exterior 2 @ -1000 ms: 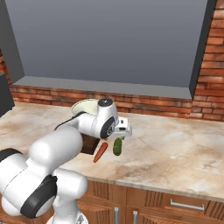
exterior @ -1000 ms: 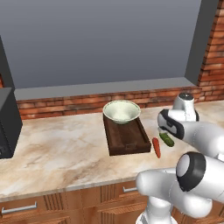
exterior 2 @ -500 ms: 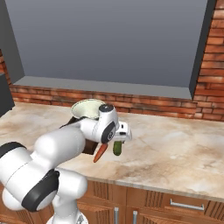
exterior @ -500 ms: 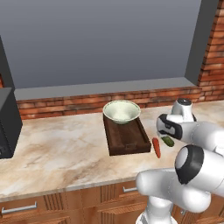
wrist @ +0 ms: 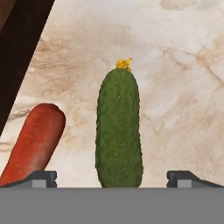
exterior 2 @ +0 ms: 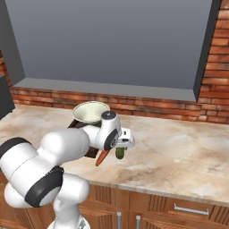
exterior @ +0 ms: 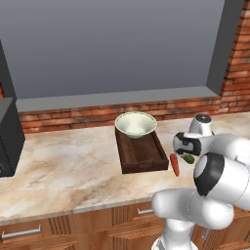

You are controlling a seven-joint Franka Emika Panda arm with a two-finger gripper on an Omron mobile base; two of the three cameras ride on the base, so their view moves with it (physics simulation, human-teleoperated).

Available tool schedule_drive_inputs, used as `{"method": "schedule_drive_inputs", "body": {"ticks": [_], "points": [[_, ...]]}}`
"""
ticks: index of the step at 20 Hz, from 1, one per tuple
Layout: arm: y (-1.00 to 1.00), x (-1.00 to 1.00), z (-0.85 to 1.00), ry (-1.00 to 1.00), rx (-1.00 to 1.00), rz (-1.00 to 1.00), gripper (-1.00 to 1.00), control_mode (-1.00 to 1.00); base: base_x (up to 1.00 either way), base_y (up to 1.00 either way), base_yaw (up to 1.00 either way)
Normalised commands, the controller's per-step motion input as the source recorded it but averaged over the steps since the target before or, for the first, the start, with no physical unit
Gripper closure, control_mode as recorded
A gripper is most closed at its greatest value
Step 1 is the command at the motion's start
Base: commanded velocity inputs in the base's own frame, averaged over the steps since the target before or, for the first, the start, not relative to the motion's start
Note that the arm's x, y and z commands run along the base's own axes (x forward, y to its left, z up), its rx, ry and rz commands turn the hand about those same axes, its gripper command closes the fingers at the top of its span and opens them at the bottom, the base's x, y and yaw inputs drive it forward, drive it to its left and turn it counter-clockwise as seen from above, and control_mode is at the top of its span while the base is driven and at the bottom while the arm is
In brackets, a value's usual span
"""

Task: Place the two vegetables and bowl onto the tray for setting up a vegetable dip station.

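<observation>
1. Your end effector (wrist: 112, 177) sits low over the marble bench (exterior: 68, 166), just right of the tray. In the hand view its two dark fingertips (wrist: 40, 176) stand wide apart with the cucumber between them; neither tip touches it, so the jaws are spread and hold nothing.
2. Cucumber (wrist: 119, 131): short, dark green, lying flat on the bench with its yellow blossom end pointing away from the hand. From the right base view you see it (exterior 2: 120, 153) directly under the wrist; from the left base view it (exterior: 188, 158) peeks out beside the hand.
3. Carrot (wrist: 33, 142): orange-red, on the bench just beside the cucumber and apart from it, on the side nearer the tray. You see it in the left base view (exterior: 174, 164) between the tray edge and the arm, and in the right base view (exterior 2: 103, 157) angled out from under the hand.
4. Tray (exterior: 141, 156): dark brown wood, flat on the bench, long axis running away from you; its near part is bare.
5. Bowl (exterior: 135, 124): pale greenish-white, upright at the tray's far end, overhanging the far short edge; whether it rests fully on the tray you cannot tell.
6. Both vegetables are off the tray.
</observation>
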Motion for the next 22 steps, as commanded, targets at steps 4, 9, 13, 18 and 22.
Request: {"method": "schedule_drive_inputs", "body": {"ticks": [4, 9, 13, 18, 22], "points": [[0.0, 0.22, -0.16, 0.0, 0.0, 0.0, -1.0, -1.0, 0.0, 0.0, 0.0], [0.0, 0.2, -0.17, 0.0, 0.0, 0.0, -1.0, -1.0, 0.0, 0.0, 0.0], [0.0, 0.16, -0.15, 0.0, 0.0, 0.0, -1.0, -1.0, 0.0, 0.0, 0.0], [0.0, 0.15, -0.07, 0.0, 0.0, 0.0, -1.0, -1.0, 0.0, 0.0, 0.0], [0.0, 0.12, -0.1, 0.0, 0.0, 0.0, -1.0, -1.0, 0.0, 0.0, 0.0]]}}
